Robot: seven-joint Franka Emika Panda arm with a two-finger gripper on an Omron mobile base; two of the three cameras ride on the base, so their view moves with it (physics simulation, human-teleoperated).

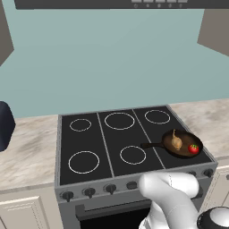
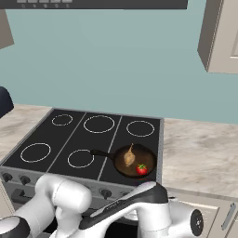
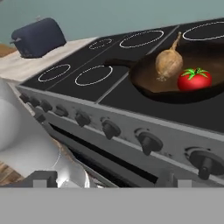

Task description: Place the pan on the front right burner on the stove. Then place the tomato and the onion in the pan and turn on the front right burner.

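A round dark frying pan (image 3: 175, 83) is seen at the front right corner of the black glass stove (image 3: 109, 94), a tan onion (image 3: 168, 63) and glossy red tomato (image 3: 194, 79) inside. With the gripper's fingers spread and empty, a front knob (image 3: 203, 162) remains to be turned.

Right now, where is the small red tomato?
The small glossy red tomato lies inside the dark round frying pan at the stove's front right, just right of the tan onion.
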